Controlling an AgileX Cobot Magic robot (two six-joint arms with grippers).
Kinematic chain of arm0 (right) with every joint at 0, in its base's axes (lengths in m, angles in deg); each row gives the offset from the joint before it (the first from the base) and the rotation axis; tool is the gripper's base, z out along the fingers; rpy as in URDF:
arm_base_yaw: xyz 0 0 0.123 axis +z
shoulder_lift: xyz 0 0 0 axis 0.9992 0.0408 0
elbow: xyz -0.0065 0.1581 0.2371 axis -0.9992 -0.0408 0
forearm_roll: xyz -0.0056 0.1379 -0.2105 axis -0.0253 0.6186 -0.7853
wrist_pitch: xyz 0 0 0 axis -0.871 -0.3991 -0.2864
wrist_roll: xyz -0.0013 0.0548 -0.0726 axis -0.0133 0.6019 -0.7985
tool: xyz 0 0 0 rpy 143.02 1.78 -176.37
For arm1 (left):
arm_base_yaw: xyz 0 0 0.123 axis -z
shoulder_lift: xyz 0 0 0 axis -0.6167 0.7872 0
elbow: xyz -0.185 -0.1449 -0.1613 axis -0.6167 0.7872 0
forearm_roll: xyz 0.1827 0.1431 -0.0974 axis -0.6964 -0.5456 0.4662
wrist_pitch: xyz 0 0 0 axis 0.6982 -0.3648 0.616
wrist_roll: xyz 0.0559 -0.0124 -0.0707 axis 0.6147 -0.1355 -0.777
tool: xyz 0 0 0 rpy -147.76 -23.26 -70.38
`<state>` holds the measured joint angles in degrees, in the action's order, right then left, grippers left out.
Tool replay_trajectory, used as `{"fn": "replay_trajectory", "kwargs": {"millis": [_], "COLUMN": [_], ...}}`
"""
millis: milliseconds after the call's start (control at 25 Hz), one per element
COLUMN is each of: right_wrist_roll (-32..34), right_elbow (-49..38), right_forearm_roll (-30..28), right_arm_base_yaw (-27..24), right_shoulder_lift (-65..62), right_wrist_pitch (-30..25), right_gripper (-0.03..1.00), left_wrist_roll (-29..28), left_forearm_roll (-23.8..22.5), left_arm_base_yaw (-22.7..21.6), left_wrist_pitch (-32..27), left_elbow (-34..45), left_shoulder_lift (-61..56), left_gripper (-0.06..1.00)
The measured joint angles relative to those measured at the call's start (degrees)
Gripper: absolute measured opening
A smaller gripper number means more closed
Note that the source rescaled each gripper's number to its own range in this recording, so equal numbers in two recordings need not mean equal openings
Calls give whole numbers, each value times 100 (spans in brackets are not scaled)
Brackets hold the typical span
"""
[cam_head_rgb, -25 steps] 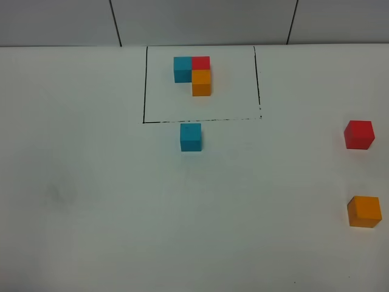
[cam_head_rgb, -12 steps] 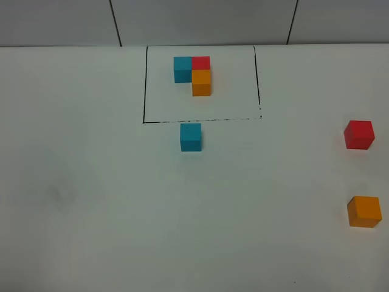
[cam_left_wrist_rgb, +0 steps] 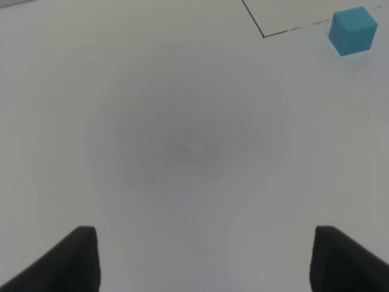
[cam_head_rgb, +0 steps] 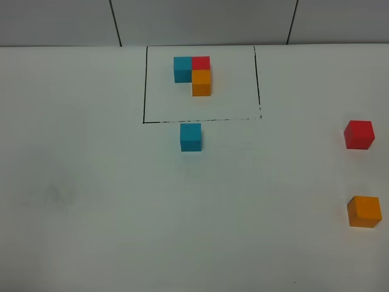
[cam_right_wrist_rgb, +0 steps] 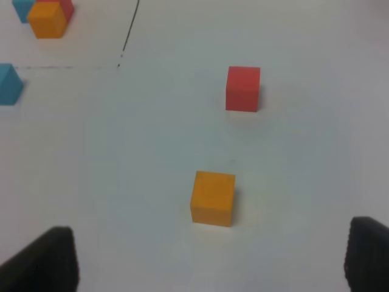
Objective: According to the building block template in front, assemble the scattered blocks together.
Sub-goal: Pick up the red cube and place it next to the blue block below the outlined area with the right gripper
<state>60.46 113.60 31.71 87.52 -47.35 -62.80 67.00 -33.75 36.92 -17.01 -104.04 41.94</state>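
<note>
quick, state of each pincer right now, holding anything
left pincer: open, holding nothing
right pincer: open, holding nothing

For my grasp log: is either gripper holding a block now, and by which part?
Nothing is held. The left gripper and the right gripper are both open, nothing between their jaws; the teal-blue cube, red cube and orange cube lie untouched.
</note>
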Motion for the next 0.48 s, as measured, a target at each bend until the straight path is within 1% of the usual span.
{"fn": "replay_trajectory", "kwargs": {"millis": [160,240,360,440,480], "right_wrist_roll": [52,-15,-178,-289,-338], "right_elbow": [284,570,1055,1316,1438], "right_forearm_roll": [0,0,0,0,0], "right_arm_base_yaw": [0,0,0,0,0], "right_shoulder_lift": [623,1228,2478,3463,3865], "right_wrist_pitch": [-60,-75,-141,-98,12], "right_gripper": [78,83,96,99,99], "left_wrist_roll": [0,0,0,0,0], "left_forearm_roll": [0,0,0,0,0], "left_arm_base_yaw": [0,0,0,0,0], "left_wrist_pitch": [0,0,0,0,0], "left_elbow": [0,0,0,0,0], "left_shoulder_lift": [0,0,0,0,0], "left_gripper": [62,62,62,62,62]}}
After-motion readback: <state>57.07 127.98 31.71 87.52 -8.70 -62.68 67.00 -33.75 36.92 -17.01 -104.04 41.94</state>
